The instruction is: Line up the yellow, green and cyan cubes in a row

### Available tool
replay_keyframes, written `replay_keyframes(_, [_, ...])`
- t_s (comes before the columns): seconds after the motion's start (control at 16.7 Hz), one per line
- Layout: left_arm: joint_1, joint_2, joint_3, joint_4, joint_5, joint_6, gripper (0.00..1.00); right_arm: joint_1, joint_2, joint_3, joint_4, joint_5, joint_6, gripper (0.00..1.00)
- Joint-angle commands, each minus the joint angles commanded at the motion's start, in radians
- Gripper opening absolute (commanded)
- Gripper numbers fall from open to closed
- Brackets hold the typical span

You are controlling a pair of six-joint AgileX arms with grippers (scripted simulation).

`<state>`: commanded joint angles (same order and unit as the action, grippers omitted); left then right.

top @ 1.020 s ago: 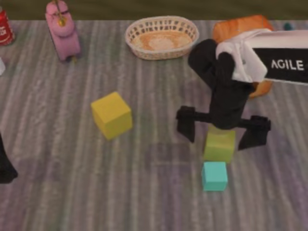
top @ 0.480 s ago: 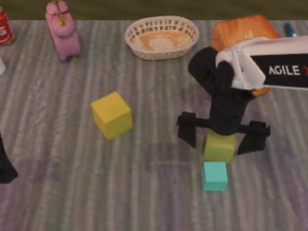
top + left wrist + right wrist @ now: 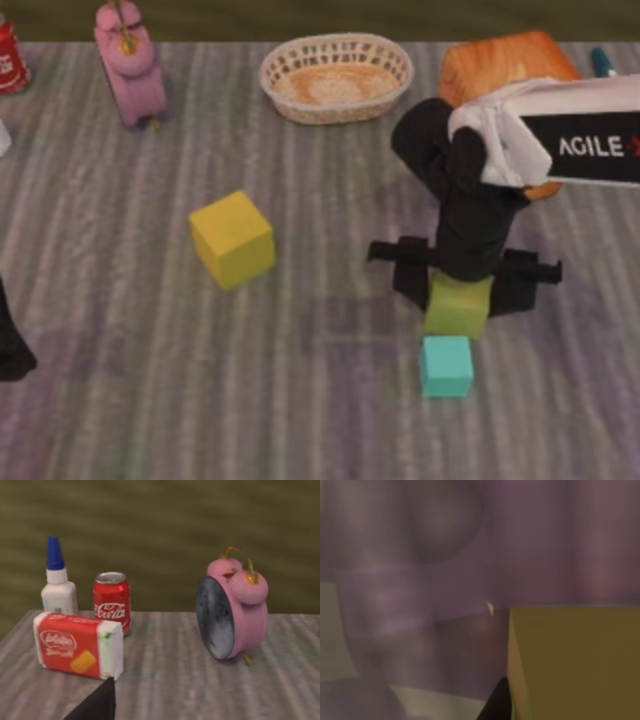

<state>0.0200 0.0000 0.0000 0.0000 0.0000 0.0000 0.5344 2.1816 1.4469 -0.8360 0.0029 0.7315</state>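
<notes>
The right gripper [image 3: 463, 283] is clamping narrow on the green cube [image 3: 457, 306], with the cyan cube [image 3: 445, 365] touching at six o'clock. The yellow cube [image 3: 232, 239], well apart at nine o'clock, is awaiting lining up.

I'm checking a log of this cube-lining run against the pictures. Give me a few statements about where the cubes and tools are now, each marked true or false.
1. The right tool is down at the green cube, a finger on each side. True.
2. The cyan cube sits to the left of the yellow cube. False: it lies to the yellow cube's right, just in front of the green cube.
3. The yellow cube stands apart from the other two cubes. True.
4. The left tool is holding the yellow cube. False: it is parked at the table's left edge, away from all cubes.
5. The green cube lies inside the wicker basket. False: it is on the table.
</notes>
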Motion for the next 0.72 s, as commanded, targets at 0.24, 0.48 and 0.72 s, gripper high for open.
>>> replay_keyframes(0.24, [0.000,0.000,0.000,0.000,0.000,0.000,1.00,0.000,0.000,0.000,0.000,0.000,0.000,0.00])
replay_keyframes(0.48, [0.000,0.000,0.000,0.000,0.000,0.000,1.00,0.000,0.000,0.000,0.000,0.000,0.000,0.00])
replay_keyframes(0.72, [0.000,0.000,0.000,0.000,0.000,0.000,1.00,-0.003,-0.022,0.003,-0.013,0.010,-0.006,0.00])
